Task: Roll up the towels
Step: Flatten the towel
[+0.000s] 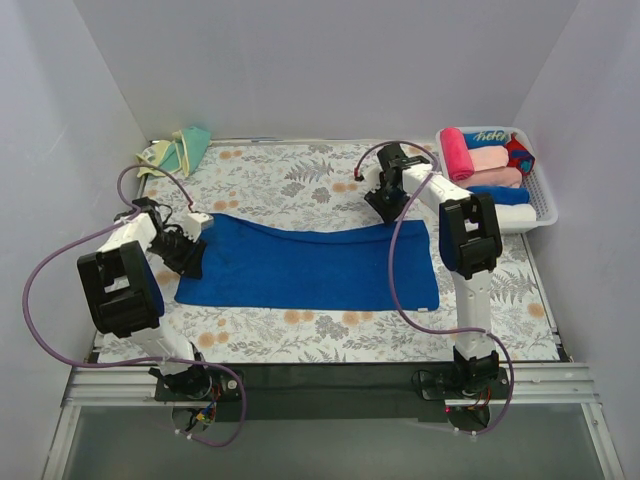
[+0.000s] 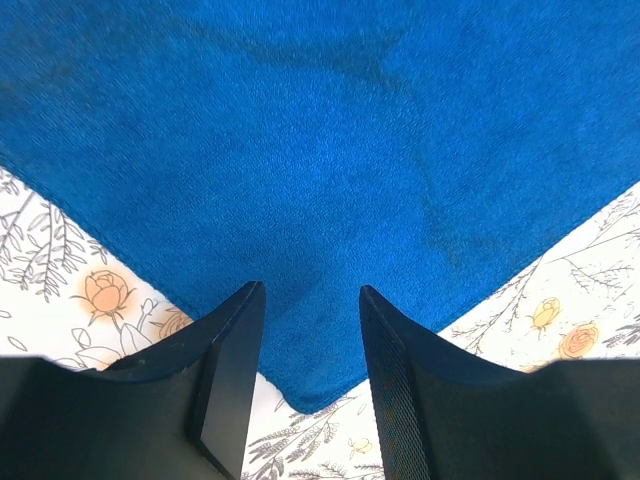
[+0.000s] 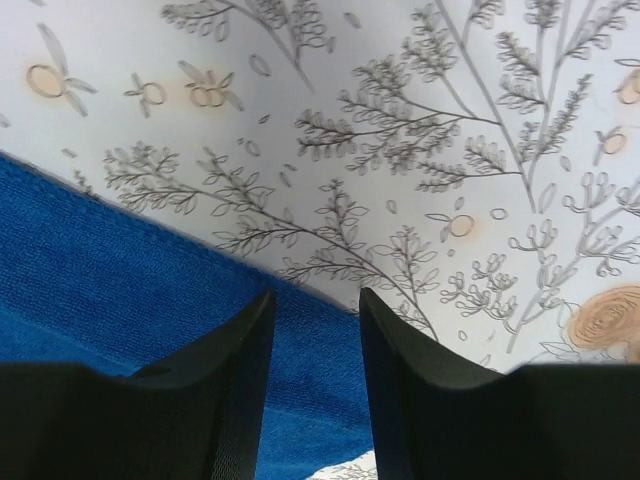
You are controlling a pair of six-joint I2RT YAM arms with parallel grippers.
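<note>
**Work area.** The tabletop carries a floral-print cover. Both arms are reached out over it.

**Blue towel.** The blue towel lies unrolled as a long strip across the middle of the tabletop, with its length running left to right. Its far edge is not straight: it dips toward the middle and rises again at both ends.

**Left fingers.** The left fingers are at the near-left corner of the blue towel. They are spread, with a clear gap between them. In the left wrist view the corner's point lies in that gap, flat on the cover, and nothing is pinched.

**Right fingers.** The right fingers are at the far edge of the blue towel, near its right end. They are spread to about the same width. The towel's edge runs beneath the gap, and printed cover shows beyond it. No cloth is gripped.

**Other items.**
- The pale yellow and green towel lies folded at the far-left corner of the tabletop, well apart from both arms.
- A white basket stands at the far-right edge. It holds rolled towels side by side, among them a pink roll and a peach roll.
</note>
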